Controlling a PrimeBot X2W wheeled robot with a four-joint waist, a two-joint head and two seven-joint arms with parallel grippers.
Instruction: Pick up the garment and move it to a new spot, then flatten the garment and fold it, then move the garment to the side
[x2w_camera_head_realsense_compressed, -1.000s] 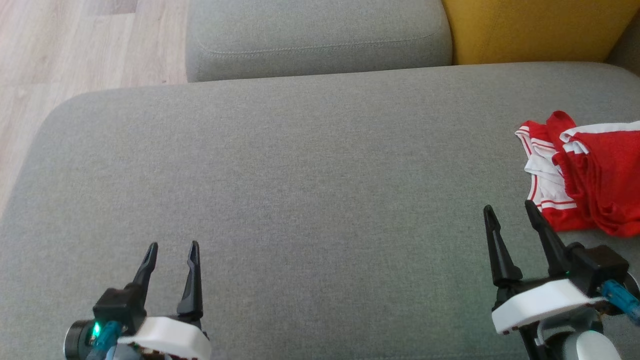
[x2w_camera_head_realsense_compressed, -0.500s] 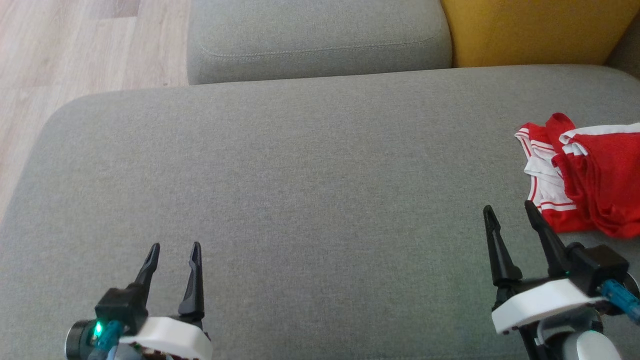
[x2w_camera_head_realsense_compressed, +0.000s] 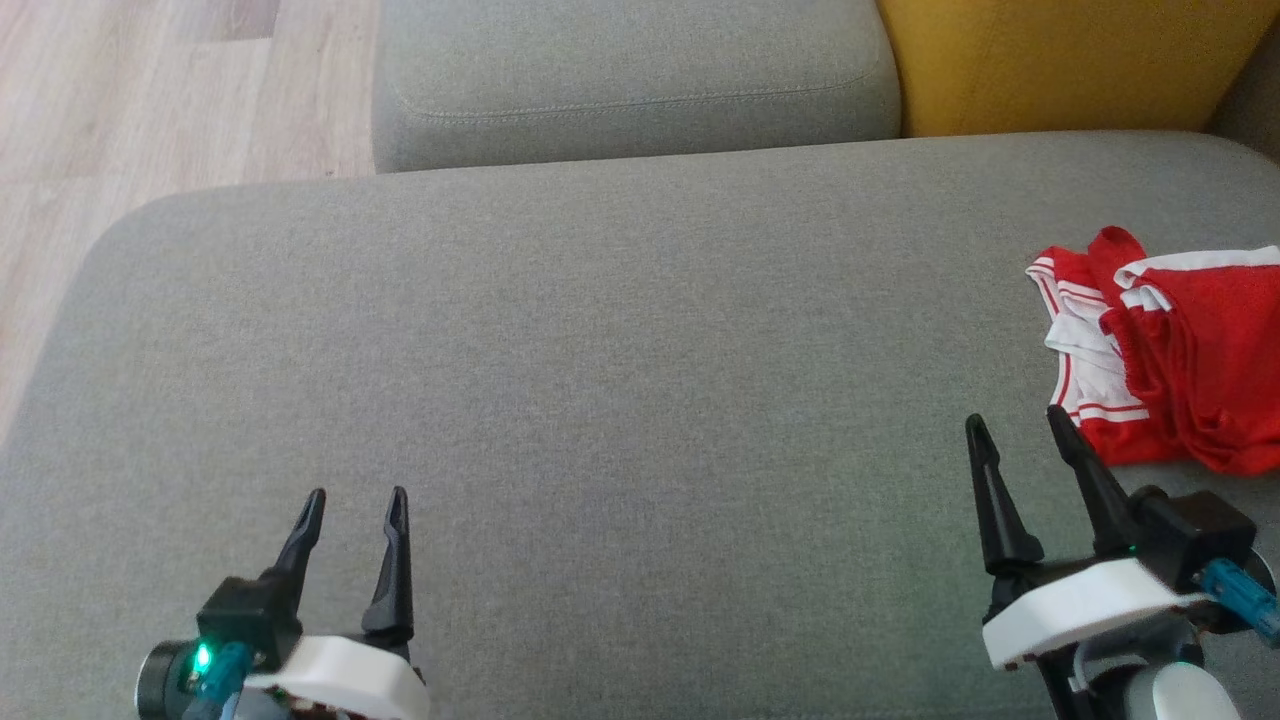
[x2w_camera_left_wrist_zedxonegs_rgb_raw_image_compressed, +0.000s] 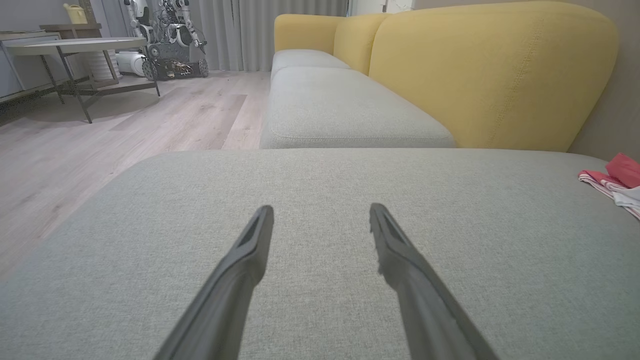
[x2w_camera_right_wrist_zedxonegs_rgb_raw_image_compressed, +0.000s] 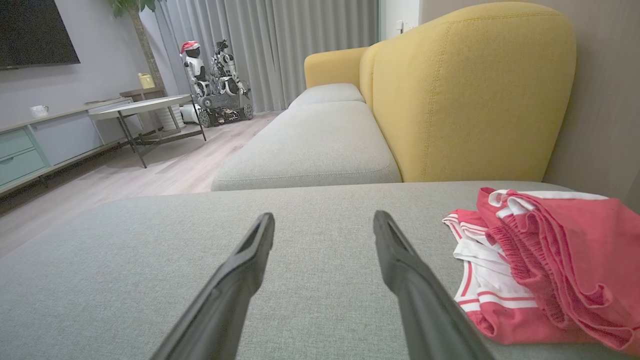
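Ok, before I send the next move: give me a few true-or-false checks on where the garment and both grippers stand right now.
1. The red and white garment lies on the grey cushion. True.
2. The left gripper is open over bare cushion. True.
3. The right gripper is shut on the garment. False: its jaws stand open beside the cloth and grip nothing.
4. The garment is nearer the left gripper than the right. False: it lies at the robot's right, close to the right gripper.
5. The garment is already folded flat. True: it lies folded in a layered stack.
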